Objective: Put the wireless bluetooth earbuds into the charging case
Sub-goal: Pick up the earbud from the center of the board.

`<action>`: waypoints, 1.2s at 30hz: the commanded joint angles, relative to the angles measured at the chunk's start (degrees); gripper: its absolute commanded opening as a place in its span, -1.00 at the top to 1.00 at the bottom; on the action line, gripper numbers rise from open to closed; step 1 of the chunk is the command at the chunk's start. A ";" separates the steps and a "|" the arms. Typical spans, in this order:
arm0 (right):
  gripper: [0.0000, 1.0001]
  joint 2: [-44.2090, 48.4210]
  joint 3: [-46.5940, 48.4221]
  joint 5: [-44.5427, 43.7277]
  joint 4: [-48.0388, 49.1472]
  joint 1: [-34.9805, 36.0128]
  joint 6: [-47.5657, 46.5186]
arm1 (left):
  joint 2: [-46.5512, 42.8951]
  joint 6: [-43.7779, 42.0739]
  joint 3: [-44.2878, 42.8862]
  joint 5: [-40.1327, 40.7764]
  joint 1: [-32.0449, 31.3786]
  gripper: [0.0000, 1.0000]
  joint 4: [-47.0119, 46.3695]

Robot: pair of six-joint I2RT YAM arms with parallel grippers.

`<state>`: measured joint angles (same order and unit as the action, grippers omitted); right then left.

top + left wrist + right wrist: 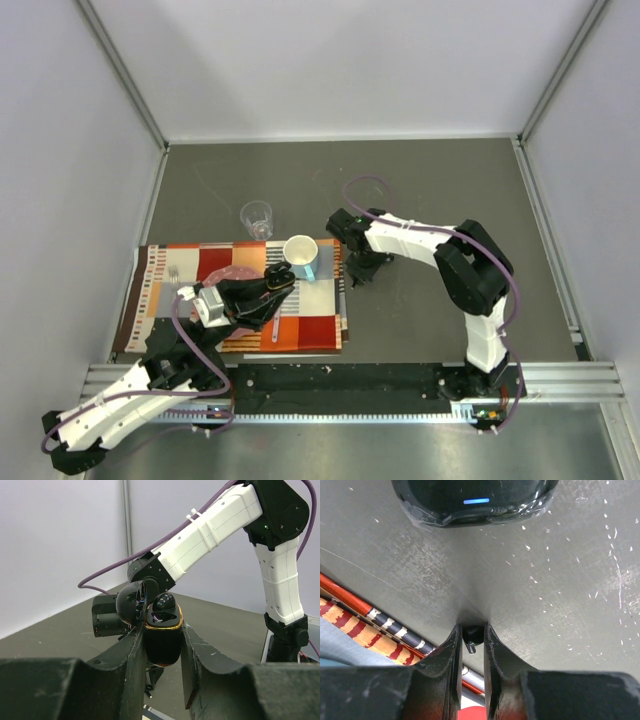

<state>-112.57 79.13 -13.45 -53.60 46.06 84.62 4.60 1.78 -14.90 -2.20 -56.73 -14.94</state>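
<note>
The right gripper (470,630) is narrow, its two fingers pinching a tiny black earbud (471,635) at their tips, close over the grey table (560,605). Ahead of it, apart from the fingers, lies a second case (475,500), glossy black with a blue light. The striped cloth (365,622) has its edge just to the gripper's left, and bare table stretches to its right and beyond.

The left gripper (163,629) clamps the charging case (162,647) upright between its fingers, raised off the cloth. The lid (130,602) is swung open to the left, and another earbud (164,601) sits in the gold-rimmed top. From above, the white mug (302,257) stands just beside this gripper, while the glass (257,217) stands off the cloth's far edge.
</note>
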 commanded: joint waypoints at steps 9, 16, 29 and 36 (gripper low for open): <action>1.00 17.00 -8.81 -17.55 7.10 2.97 -5.24 | 0.50 0.24 -2.07 1.05 0.13 1.00 -2.11; 1.00 33.98 -16.80 -30.05 15.54 9.04 -14.99 | 2.87 1.03 -2.07 1.67 0.13 1.00 -4.31; 1.00 61.75 -36.68 -25.84 57.99 13.96 -35.21 | 6.65 2.08 -2.15 0.26 0.13 1.00 -7.47; 1.00 65.64 -35.71 -23.55 65.45 20.02 -44.35 | 9.28 2.70 -2.07 -0.79 0.13 1.00 -9.75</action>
<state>-48.71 42.41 -39.03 0.91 62.81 48.42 12.71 3.51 -14.90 -2.07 -56.73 -19.64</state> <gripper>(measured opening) 0.156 0.338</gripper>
